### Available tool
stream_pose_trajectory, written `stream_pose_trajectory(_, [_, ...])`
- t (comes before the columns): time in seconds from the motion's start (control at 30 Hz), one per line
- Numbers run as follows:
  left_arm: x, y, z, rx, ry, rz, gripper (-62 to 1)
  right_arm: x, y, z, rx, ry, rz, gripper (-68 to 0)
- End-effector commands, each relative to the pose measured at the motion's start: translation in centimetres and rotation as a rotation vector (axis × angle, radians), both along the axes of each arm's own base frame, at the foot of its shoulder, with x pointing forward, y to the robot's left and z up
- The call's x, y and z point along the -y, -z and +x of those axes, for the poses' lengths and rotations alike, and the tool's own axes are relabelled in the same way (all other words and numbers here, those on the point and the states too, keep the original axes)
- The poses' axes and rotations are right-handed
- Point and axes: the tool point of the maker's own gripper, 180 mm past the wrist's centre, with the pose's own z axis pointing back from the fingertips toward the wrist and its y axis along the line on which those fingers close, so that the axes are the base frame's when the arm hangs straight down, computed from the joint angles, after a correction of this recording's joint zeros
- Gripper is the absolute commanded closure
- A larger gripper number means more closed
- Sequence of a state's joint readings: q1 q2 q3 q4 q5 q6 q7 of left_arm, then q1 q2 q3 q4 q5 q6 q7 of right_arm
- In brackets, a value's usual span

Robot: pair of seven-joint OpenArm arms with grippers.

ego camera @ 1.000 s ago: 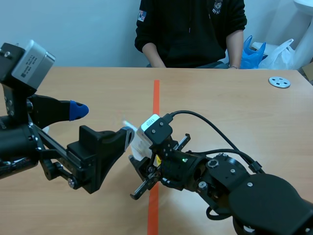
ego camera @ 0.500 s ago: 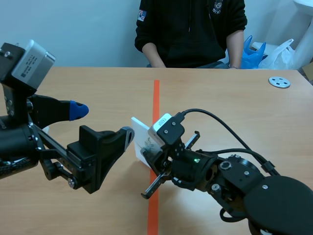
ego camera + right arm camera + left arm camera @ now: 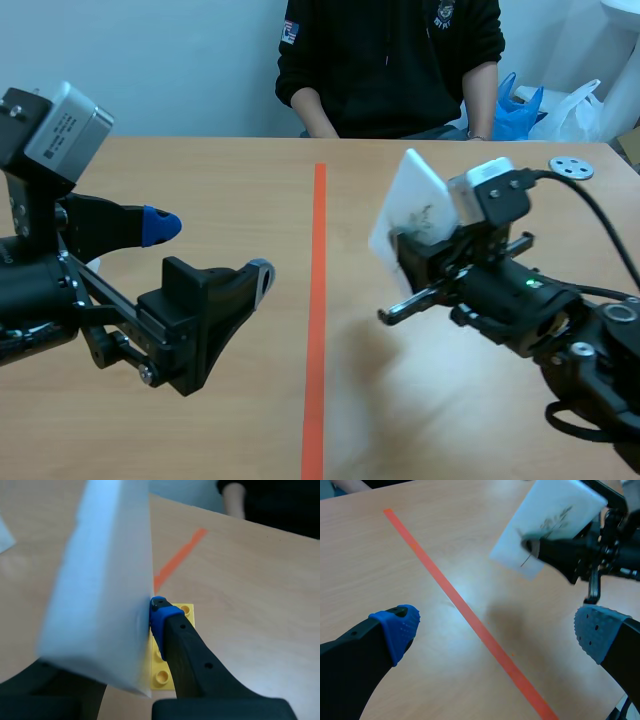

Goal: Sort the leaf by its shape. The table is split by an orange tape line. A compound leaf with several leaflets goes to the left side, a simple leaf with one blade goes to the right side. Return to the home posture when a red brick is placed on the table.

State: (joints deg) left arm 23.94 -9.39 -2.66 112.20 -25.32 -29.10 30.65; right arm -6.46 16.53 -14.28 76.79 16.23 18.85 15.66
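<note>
Right of the orange tape line (image 3: 318, 260), raised above the table (image 3: 200, 170), the right gripper (image 3: 408, 245) is clamped on a tilted white leaf card (image 3: 415, 205); the left gripper (image 3: 495, 627) hangs left of the line, fingers spread wide, holding nothing

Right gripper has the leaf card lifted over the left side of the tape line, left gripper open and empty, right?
No: the scene view shows the leaf card, shut in the right gripper, over the right side of the tape line, not the left. The left gripper is open and empty.
</note>
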Motion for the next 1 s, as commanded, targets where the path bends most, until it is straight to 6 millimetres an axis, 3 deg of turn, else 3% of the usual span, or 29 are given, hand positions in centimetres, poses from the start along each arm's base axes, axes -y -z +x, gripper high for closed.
stream_pose_trajectory(0.0, [0.1,-0.5,0.2,0.019,0.003,-0.012,-62.3,2.0,-1.3,1.1,0.030,0.053,0.013,-4.9])
stream_pose_trajectory(0.2, [0.1,-0.5,0.2,0.019,0.003,-0.013,-62.3,8.6,-2.6,2.3,0.043,0.214,-0.014,-4.9])
stream_pose_trajectory(0.5, [0.1,-0.5,0.2,0.019,0.003,-0.012,-62.3,16.7,-4.6,2.9,0.068,0.412,-0.092,-4.8])
stream_pose_trajectory(0.97, [0.1,-0.5,0.2,0.019,0.003,-0.012,-62.3,22.3,-1.7,6.8,-0.024,0.585,-0.027,-4.8])
